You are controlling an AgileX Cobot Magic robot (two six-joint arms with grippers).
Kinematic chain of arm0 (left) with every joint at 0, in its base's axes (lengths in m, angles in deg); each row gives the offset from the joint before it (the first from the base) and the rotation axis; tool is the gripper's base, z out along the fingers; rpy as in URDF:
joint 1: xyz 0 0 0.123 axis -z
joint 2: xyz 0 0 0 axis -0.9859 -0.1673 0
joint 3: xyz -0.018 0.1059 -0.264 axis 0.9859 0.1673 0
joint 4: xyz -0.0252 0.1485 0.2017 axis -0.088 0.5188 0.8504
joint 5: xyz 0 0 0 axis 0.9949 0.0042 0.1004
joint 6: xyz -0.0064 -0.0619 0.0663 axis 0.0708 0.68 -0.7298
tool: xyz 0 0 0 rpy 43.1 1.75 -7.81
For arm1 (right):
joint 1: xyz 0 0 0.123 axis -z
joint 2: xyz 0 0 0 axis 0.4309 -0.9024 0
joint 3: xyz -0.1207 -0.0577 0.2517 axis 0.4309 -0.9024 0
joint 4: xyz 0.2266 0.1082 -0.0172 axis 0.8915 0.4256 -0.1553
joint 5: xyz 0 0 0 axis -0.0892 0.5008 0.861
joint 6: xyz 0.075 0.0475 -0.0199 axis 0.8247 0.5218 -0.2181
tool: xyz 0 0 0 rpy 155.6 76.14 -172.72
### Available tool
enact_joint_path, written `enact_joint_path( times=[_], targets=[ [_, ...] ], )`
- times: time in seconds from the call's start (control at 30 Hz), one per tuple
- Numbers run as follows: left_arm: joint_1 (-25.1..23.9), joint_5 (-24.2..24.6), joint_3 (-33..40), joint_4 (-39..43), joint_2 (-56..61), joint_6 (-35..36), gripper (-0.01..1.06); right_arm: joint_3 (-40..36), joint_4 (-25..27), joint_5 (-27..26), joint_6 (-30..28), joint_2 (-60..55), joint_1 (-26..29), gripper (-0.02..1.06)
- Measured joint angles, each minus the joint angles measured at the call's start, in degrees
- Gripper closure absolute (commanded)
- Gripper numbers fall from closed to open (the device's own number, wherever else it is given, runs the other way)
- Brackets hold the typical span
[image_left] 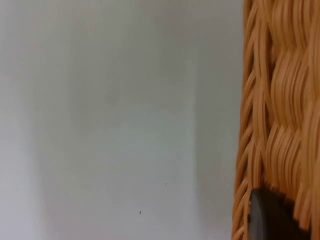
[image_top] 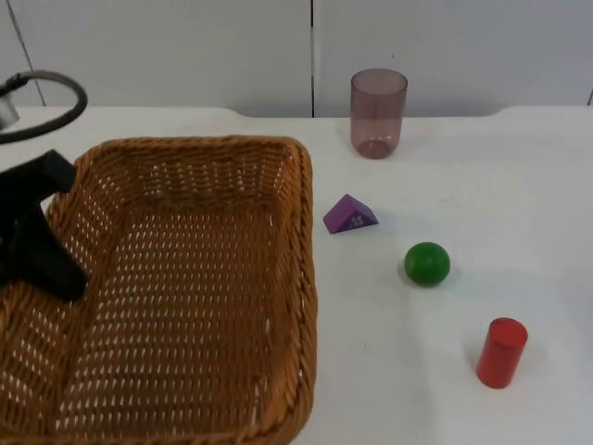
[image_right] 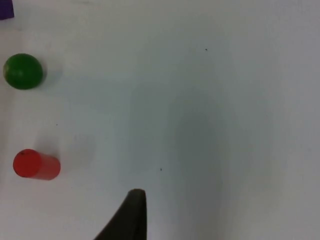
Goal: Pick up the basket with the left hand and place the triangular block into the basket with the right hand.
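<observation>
Though top-hidden, fingertip [image_left: 267, 217] against basket [image_left: 280, 100]

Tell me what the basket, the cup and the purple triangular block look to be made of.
Basket: woven wicker, matte tan strands. Cup: likely plastic, purple-tinted and see-through. Triangular block: probably painted wood, flat opaque purple faces.

The big woven wicker basket [image_top: 185, 297] is held up by my left gripper over the left of the table; the purple triangular block [image_top: 350, 215] is lying just beside its right rim.
</observation>
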Motion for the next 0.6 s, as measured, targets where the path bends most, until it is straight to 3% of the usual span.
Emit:
enact_joint_path(
  times=[0.37, 0.6],
  targets=[
    [-0.06, -5.58, 3.00, -0.13, 0.09, -1.95, 1.05, 0.00, 0.23, -1.05, -0.82, -0.10, 0.00, -0.01],
    [-0.06, -5.72, 3.04, -0.13, 0.09, -1.95, 1.05, 4.68, 3.47, -2.45, -9.46, -4.66, -4.29, 0.00]
  ],
)
